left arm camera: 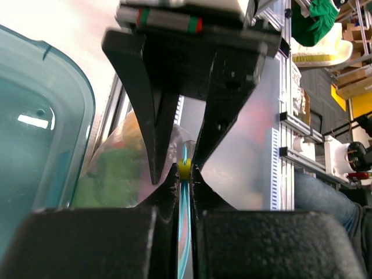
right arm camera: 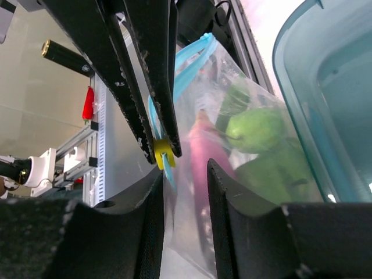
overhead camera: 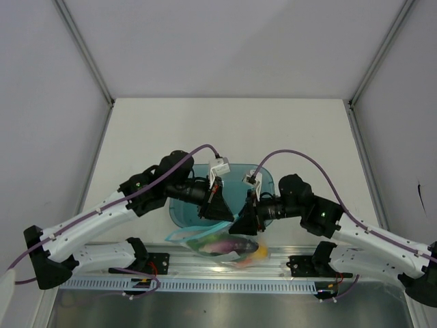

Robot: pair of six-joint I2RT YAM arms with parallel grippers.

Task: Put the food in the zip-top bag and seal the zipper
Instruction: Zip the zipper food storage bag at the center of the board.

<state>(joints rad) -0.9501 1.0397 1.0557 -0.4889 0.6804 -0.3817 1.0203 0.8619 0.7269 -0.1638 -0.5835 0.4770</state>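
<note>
The zip-top bag lies at the near edge of the table, between my two bases and just in front of the blue tub. The food is already inside it: green shapes and a pink-purple one show through the plastic.

Its zipper stands up between my claws. My left claw is pinched tight on that teal strip, I judge to anchor the mouth while it is pressed closed. My right claw straddles the same strip with its jaws part-way apart, gripping nothing.

The overhead view shows only both claws meeting above the bag. The wrist views show the strip itself, and a small yellow piece on it by the left fingertips. Whether the seal runs the whole length I cannot tell.
</note>
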